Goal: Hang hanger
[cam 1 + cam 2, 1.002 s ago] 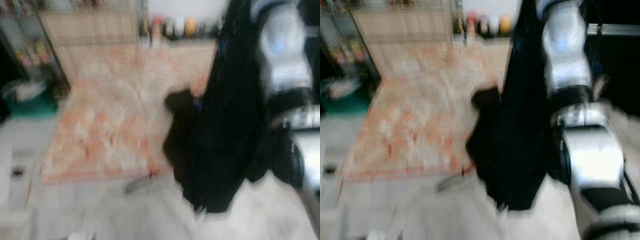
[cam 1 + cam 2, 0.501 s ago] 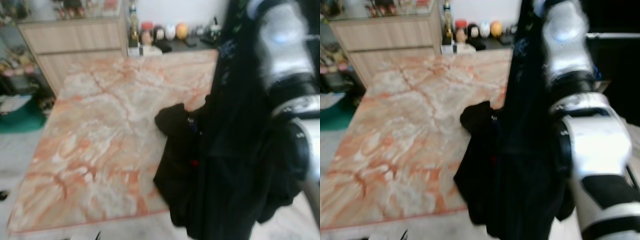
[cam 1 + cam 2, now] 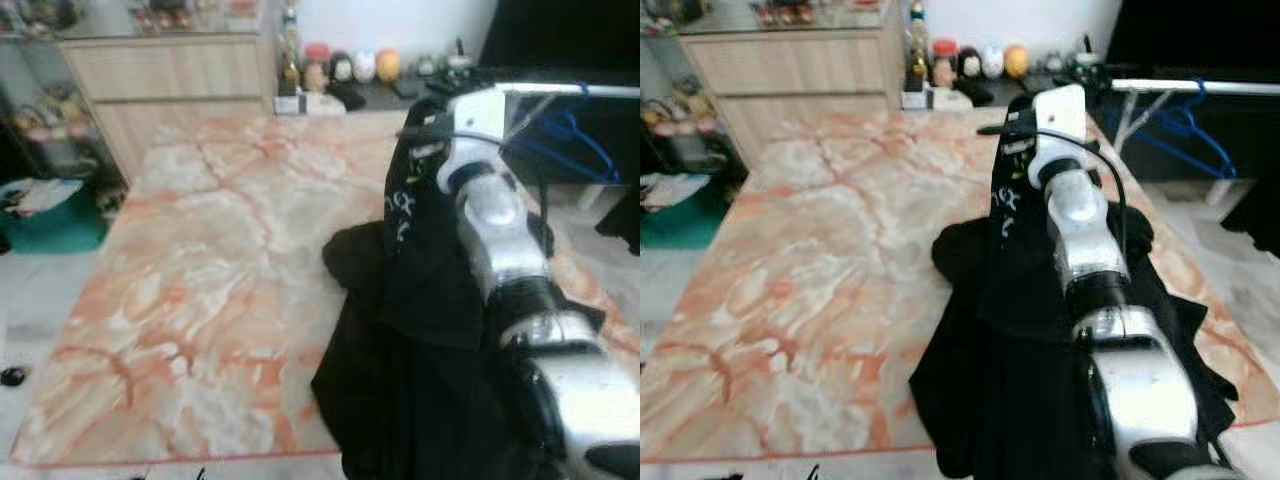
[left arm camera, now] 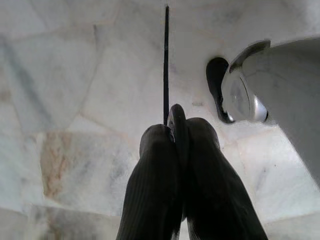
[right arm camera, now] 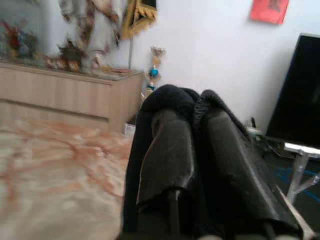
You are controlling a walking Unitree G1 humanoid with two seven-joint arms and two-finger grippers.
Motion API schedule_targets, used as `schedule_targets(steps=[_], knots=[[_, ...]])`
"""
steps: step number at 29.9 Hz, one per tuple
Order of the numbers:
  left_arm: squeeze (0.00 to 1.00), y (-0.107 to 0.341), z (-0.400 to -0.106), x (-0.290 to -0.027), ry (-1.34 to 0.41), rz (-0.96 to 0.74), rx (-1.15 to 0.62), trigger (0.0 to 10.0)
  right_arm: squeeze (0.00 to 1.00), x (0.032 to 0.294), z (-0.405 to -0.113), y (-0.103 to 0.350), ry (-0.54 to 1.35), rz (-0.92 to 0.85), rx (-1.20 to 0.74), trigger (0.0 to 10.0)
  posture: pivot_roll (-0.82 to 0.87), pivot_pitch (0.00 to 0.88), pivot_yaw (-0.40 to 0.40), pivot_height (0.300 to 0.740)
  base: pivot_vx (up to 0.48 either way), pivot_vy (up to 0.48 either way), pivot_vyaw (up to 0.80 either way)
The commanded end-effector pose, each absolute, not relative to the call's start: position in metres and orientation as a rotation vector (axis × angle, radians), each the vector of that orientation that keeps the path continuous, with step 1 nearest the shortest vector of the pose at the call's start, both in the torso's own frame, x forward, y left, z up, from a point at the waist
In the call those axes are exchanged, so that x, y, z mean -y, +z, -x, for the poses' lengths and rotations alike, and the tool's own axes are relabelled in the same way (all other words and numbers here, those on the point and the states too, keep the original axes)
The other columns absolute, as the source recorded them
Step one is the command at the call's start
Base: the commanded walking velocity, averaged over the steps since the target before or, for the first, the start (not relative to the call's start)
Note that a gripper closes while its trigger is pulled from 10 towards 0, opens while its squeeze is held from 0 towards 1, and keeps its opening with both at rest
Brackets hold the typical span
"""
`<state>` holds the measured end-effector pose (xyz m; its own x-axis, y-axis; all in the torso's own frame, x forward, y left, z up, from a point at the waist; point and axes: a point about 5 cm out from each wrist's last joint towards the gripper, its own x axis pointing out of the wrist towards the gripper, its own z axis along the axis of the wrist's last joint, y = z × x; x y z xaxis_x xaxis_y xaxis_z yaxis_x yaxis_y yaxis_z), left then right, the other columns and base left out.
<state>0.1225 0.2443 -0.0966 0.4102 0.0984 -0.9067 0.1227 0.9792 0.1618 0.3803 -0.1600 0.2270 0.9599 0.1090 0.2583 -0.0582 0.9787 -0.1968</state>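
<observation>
My right gripper [image 3: 1018,118] reaches forward over the marble-patterned surface [image 3: 820,270], shut on a black garment [image 3: 980,380]. The cloth drapes over its fingers [image 5: 170,130] and hangs down in a heap on the surface. The hanger itself is in my left gripper. A white rail [image 3: 1200,87] stands just beyond and to the right of the gripper, with blue hangers [image 3: 1185,125] on it. My left gripper [image 4: 177,125] holds the black hanger over pale floor tiles, fingers pressed together.
A wooden cabinet [image 3: 170,70] lines the far wall, with bottles and jars [image 3: 340,68] beside it. A green basket [image 3: 50,215] sits on the floor at the left. A black screen [image 3: 1200,40] stands behind the rail.
The camera has swung and the picture has sharpened. My right arm has stretched forward and lower, carrying the black garment down.
</observation>
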Motion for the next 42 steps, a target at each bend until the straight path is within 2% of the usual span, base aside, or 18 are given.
schedule_targets(steps=[1,4,7,12,16,17,18,42], knots=[[0.00,-0.096,-0.122,-0.246,-0.012,-0.217,-1.157,10.0,0.00,0.158,-0.372,0.229,0.094,0.180,0.271,10.0,0.00,0.000,0.011,0.740,0.000,0.000,0.00],[0.00,-0.097,-0.121,-0.246,-0.019,-0.219,-1.159,10.0,0.00,0.166,-0.341,0.209,0.064,0.182,0.210,10.0,-0.01,0.000,0.005,0.740,0.000,0.000,0.00],[0.00,-0.097,-0.122,-0.246,-0.022,-0.220,-1.159,10.0,0.00,0.171,-0.328,0.193,0.036,0.174,0.137,10.0,-0.02,0.000,0.004,0.740,0.000,0.000,0.00],[0.00,-0.096,-0.122,-0.245,-0.032,-0.220,-1.157,10.0,0.00,0.195,-0.308,0.153,-0.092,0.188,-0.047,10.0,-0.02,0.000,0.001,0.740,0.000,0.000,0.00],[0.00,-0.097,-0.122,-0.245,-0.037,-0.221,-1.157,10.0,0.00,0.183,-0.302,0.149,-0.061,0.151,-0.064,10.0,-0.02,0.000,0.001,0.740,0.000,0.000,0.00],[0.00,-0.097,-0.122,-0.244,-0.038,-0.218,-1.156,10.0,0.92,0.180,-0.301,0.149,-0.054,0.148,-0.065,10.0,-0.02,0.000,0.001,0.740,0.000,0.000,0.00],[0.00,-0.096,-0.123,-0.244,-0.041,-0.216,-1.155,10.0,1.00,0.175,-0.301,0.148,-0.046,0.138,-0.073,10.0,-0.02,0.000,0.001,0.740,0.000,0.000,0.00],[0.00,-0.096,-0.122,-0.245,-0.055,-0.237,-1.162,10.0,1.00,0.173,-0.301,0.153,-0.055,0.166,-0.047,10.0,-0.02,0.000,0.009,0.740,0.000,0.000,0.00]])
